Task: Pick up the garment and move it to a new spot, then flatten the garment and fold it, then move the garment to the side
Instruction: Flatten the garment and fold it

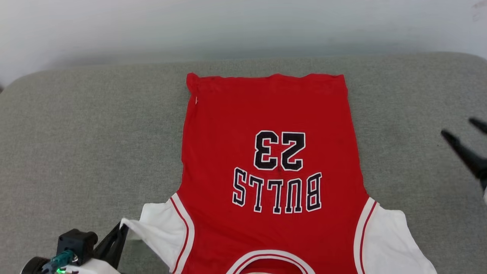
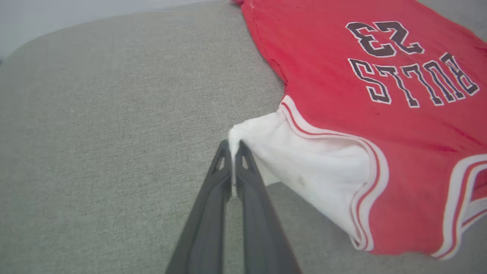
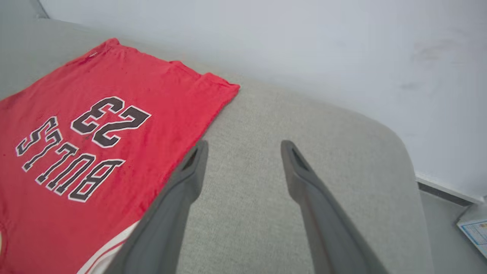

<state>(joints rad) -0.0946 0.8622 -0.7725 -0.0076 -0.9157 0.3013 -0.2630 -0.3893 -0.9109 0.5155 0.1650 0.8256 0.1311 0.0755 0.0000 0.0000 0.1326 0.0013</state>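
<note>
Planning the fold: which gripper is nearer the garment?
Left. The left gripper is shut on the garment's white sleeve tip; the right gripper hangs open, apart from it.

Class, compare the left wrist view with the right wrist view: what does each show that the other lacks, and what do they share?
Left wrist view: the left gripper shut on the tip of the white sleeve. Right wrist view: the right gripper open above the grey cushion, with the pale wall behind. Shared: the garment, red face up with its BULLS 23 lettering, lying on the cushion.
</note>
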